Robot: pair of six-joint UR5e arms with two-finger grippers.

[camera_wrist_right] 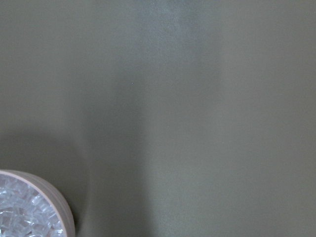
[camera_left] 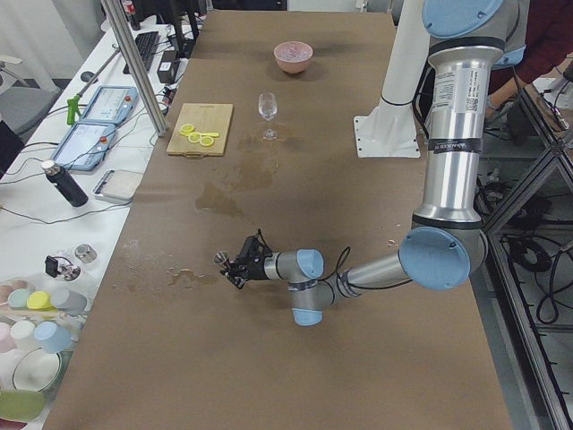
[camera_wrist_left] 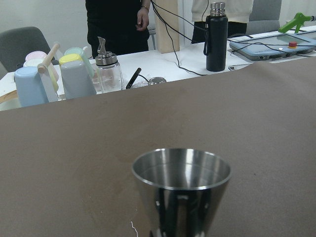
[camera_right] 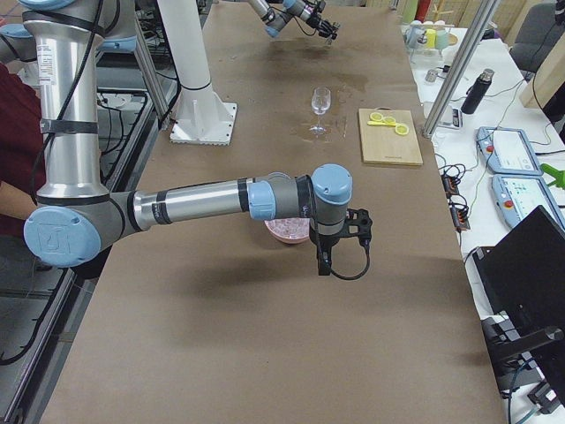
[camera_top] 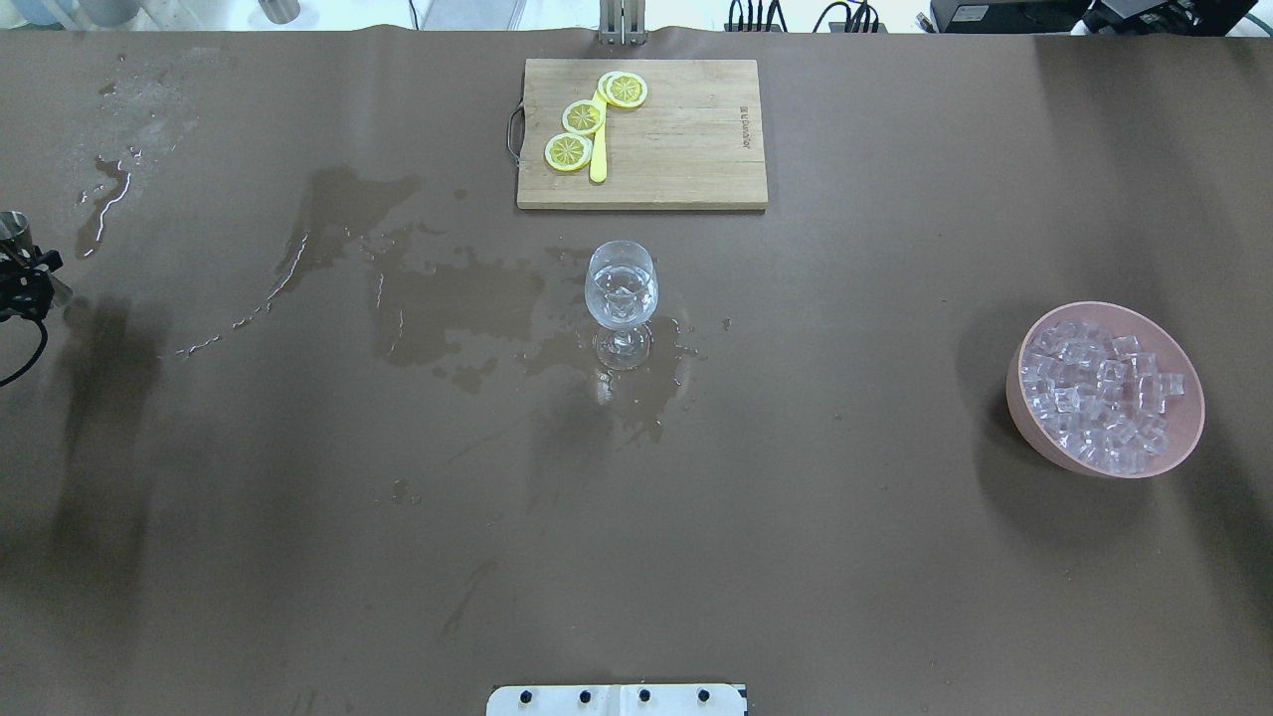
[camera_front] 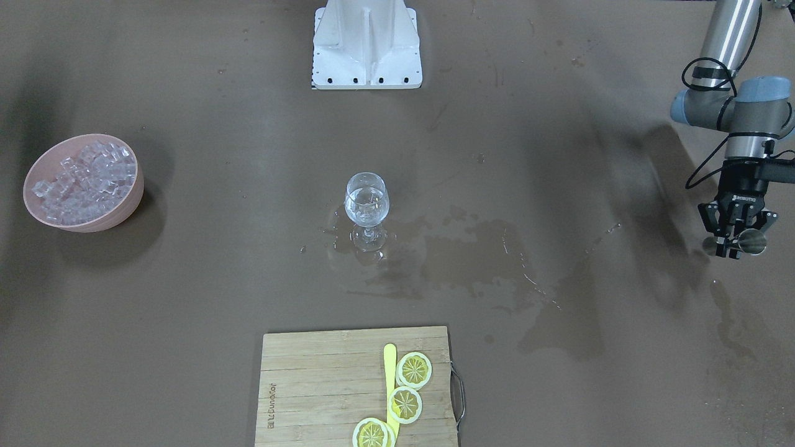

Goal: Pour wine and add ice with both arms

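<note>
1. A wooden cutting board (camera_front: pixel 317 385) lies closest, on the near side of the wine glass (camera_front: pixel 366 202). Three lemon slices (camera_front: pixel 414 370) and a thin yellow tool (camera_front: pixel 390 366) lie on it.
2. The wine glass stands upright in the middle of the brown counter (camera_front: pixel 186 298). The wine (camera_front: pixel 366 213) is in its bowl, clear like water.
3. Wet patches (camera_front: pixel 472 254) lie around the foot of the glass. They spread from the glass toward the robot's left side.
4. The left arm (camera_front: pixel 730 37) is well apart from the glass, on the robot's left. Its jaws are closed around a shiny steel cup (camera_front: pixel 752 242), which they hold upright.
5. A pink bowl (camera_front: pixel 127 211) sits well apart from the glass on the other side, the robot's right. The ice (camera_front: pixel 87 183) is in it, many small clear cubes.
6. The right arm (camera_right: pixel 194 201) reaches out near the bowl, farther from the glass than the bowl is. Whether its jaws are open or closed cannot be told.
7. A white base plate (camera_front: pixel 366 62) stands behind the glass, farthest away.
</note>
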